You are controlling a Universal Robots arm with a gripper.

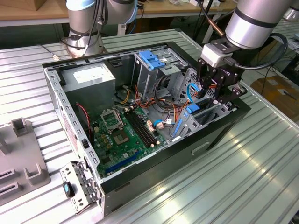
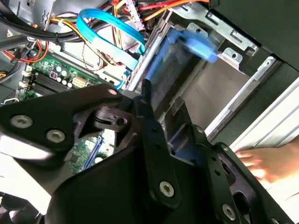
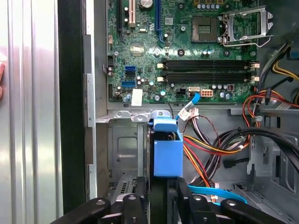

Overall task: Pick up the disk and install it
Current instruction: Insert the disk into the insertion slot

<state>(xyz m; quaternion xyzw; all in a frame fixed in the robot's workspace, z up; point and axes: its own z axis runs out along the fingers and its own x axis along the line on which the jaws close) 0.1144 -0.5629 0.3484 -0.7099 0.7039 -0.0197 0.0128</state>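
Between the fingers of the claw [image 3: 160,189]: the disk [image 3: 167,154], standing on edge in its bright blue rail frame, blue end pointing away from the claw.
Grip: closed down to the disk's thickness, one finger on each flat face, nothing else held.
Claw's place: in the exterior view it [image 1: 216,91] is at the right-hand corner of the computer case [image 1: 154,172].
Directly ahead of the claw: the grey metal drive bay [image 3: 124,149]; the disk's blue end lies at its edge, and whether it is seated cannot be told.
Just beside the claw: orange and black wires [image 3: 210,149] and a flat blue data cable [image 3: 217,193], both near the disk's flank.
Farther beyond the claw: the green motherboard [image 3: 187,51].
Outside the case, off to the claw's side: a person's hand [image 2: 266,165] on the ribbed table [image 1: 243,177].
Risk, jamming: a tilted disk could catch its rail frame on the bay's edge and bind.
Risk, snagging: the wires look close enough to be pinched between disk and bay, or dragged by a finger.
Risk, slipping: the faces are smooth, so a hard push could shift the disk in the grip.
Risk, hand: it is near the case wall, and a wide swing could meet it.
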